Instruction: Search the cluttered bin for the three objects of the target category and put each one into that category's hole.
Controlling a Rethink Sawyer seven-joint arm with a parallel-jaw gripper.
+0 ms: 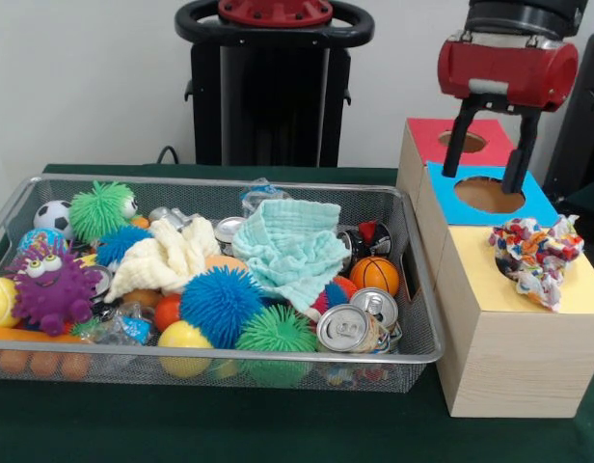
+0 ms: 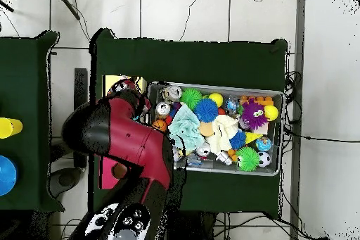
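Note:
My gripper (image 1: 482, 181) hangs open and empty just above the blue panel's round hole (image 1: 488, 195) on the wooden box (image 1: 499, 357). Behind the blue panel is a red one with its own hole (image 1: 463, 142). A multicoloured rag (image 1: 536, 253) lies on the yellow panel (image 1: 577, 285) at the front. The wire bin (image 1: 229, 355) holds a mint cloth (image 1: 299, 246), a cream cloth (image 1: 167, 256), drink cans (image 1: 345, 328), a small basketball (image 1: 374, 275), and blue (image 1: 220, 304) and green (image 1: 276, 333) spiky balls. In the overhead view the arm (image 2: 123, 135) covers most of the box.
A purple monster toy (image 1: 51, 285), a soccer ball (image 1: 53, 217), yellow balls (image 1: 184, 338) and another green spiky ball (image 1: 99, 209) crowd the bin's left end. The bin (image 2: 218, 86) lies close beside the box on a green cloth (image 1: 229, 424).

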